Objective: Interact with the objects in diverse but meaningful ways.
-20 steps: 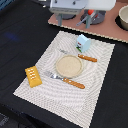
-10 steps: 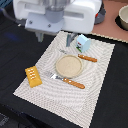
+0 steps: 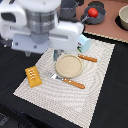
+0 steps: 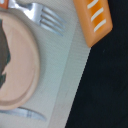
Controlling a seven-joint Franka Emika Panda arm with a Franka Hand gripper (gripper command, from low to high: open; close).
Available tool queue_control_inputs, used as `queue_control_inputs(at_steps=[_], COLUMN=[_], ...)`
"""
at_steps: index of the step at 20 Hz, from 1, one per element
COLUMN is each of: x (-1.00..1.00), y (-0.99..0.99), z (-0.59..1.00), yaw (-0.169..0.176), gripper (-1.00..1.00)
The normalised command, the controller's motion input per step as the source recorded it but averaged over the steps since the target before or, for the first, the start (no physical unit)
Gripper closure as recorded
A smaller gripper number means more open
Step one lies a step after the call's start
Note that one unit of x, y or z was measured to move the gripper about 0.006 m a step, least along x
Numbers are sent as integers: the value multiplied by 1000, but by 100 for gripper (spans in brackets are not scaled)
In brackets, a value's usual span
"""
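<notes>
A tan round plate (image 3: 68,65) (image 4: 17,65) lies in the middle of a striped placemat (image 3: 95,75). An orange-handled fork (image 3: 70,81) lies in front of it, its tines (image 4: 47,20) close to the rim. An orange-handled knife (image 3: 87,58) lies behind the plate. The ridged yellow-orange block (image 3: 33,76) (image 4: 95,20) sits at the mat's edge on the exterior view's left. A pale carton (image 3: 85,43) stands at the back. The red tomato (image 3: 92,12) rests in a grey pot (image 3: 98,17). My gripper (image 3: 58,54) hangs high up, to the left of the plate on the exterior view, its fingers mostly hidden by the hand.
A second grey pot (image 3: 70,7) and a pale bowl (image 3: 123,17) stand on the brown surface at the back. Around the mat is a black table (image 3: 112,100) (image 4: 110,90). The arm's white body (image 3: 40,25) blocks the mat's back corner on the exterior view's left.
The arm has swung from the back toward the exterior view's left and come down over the mat, now hanging high up, to the left of the plate. The objects have not moved.
</notes>
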Motion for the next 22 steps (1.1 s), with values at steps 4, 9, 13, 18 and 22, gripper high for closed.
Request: queue_control_inputs(at_steps=[4, 9, 13, 18, 22], x=[-856, -899, -677, -106, 104], y=[-59, 0, 0, 0, 114], z=[-589, -410, -324, -95, -1], yaw=[107, 83, 74, 4, -48], gripper=[-100, -100, -100, -100, -100])
